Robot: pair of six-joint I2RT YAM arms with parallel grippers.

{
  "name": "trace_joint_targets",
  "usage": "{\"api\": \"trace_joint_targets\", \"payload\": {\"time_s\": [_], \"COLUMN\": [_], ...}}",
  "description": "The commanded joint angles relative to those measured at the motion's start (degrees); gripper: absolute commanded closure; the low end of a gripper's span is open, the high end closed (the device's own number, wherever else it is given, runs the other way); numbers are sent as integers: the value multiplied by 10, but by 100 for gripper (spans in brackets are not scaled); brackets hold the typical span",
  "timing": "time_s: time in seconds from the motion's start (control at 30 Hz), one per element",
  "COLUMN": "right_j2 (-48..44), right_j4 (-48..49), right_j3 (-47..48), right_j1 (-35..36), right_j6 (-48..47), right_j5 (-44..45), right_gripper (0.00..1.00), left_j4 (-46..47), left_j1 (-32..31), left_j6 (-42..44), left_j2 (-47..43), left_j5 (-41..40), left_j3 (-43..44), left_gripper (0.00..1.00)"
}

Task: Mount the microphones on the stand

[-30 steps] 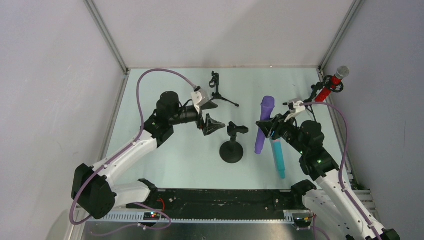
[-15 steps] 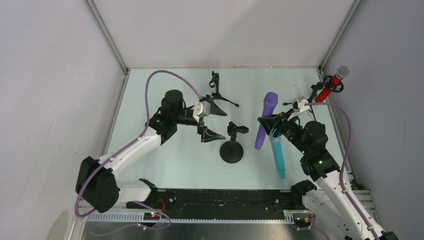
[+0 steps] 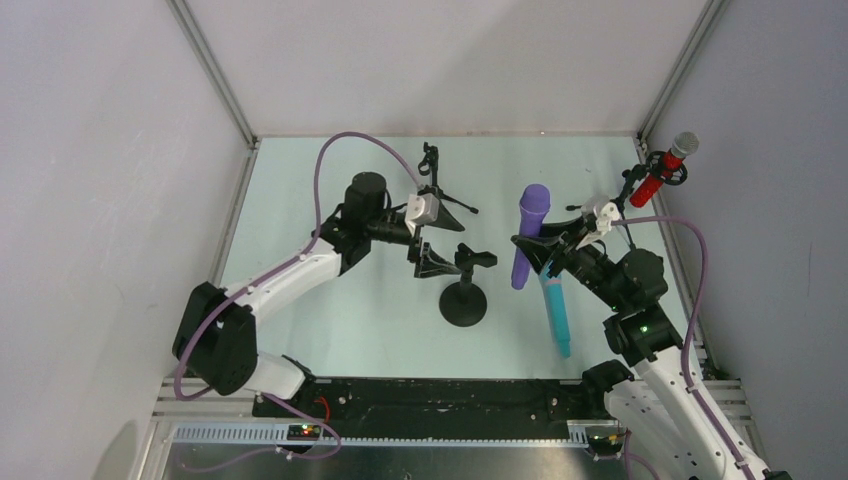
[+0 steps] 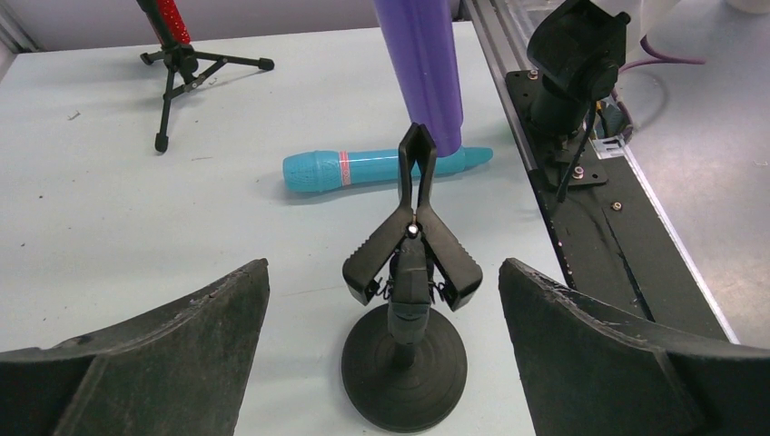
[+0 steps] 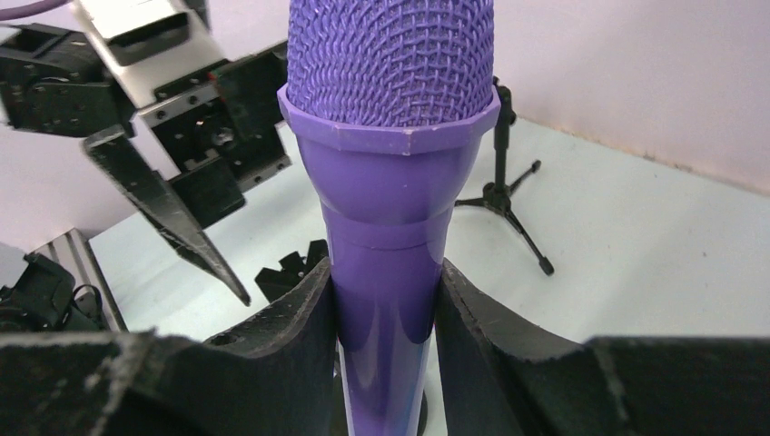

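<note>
Top external view: a pale green table (image 3: 330,300) fills the scene. The left gripper (image 3: 437,235) hangs over its middle with black fingers spread wide and holding nothing. A black round-base stand with a spring clip (image 4: 404,354) sits just ahead of it, framed between the fingers in the left wrist view and untouched. The right gripper (image 5: 386,282) is clamped on the all-purple stick microphone (image 5: 390,136), pinching the handle just below the mesh head and holding it roughly upright to the right of that stand. The all-teal microphone (image 4: 363,169) lies flat on the table beneath the right arm. The glittery red microphone with a silver mesh head (image 3: 660,172) sits in a thin black tripod stand (image 4: 166,95) at the far right corner. A second thin tripod (image 3: 437,185) stands behind the left gripper.
</note>
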Motion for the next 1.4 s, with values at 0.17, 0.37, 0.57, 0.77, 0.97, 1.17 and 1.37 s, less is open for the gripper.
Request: {"api": "trace_joint_targets", "payload": {"time_s": [0.17, 0.37, 0.57, 0.77, 0.97, 1.17, 1.37], "right_j2": [0, 11, 14, 20, 45, 86, 121], "right_j4": [103, 129, 133, 145, 161, 183, 193], "right_j3": [4, 4, 4, 4, 4, 4, 3], "right_j1": [0, 1, 1, 2, 8, 34, 76], "right_j6": [-6, 25, 28, 41, 44, 7, -46], "right_j5": [-65, -70, -68, -72, -67, -44, 3], "right_gripper": [100, 100, 100, 100, 100, 100, 100], "left_j4": [10, 10, 10, 11, 11, 11, 11], "left_j1": [-17, -28, -33, -33, -30, -30, -29], "left_j6": [-37, -51, -60, -89, -118, -124, -125], "left_j2": [35, 42, 49, 65, 81, 80, 80], "left_j5": [-3, -15, -22, -22, -1, 0, -2], "left_j3": [42, 35, 33, 46, 58, 56, 60], "left_gripper": [0, 4, 8, 20, 86, 94, 97]}}
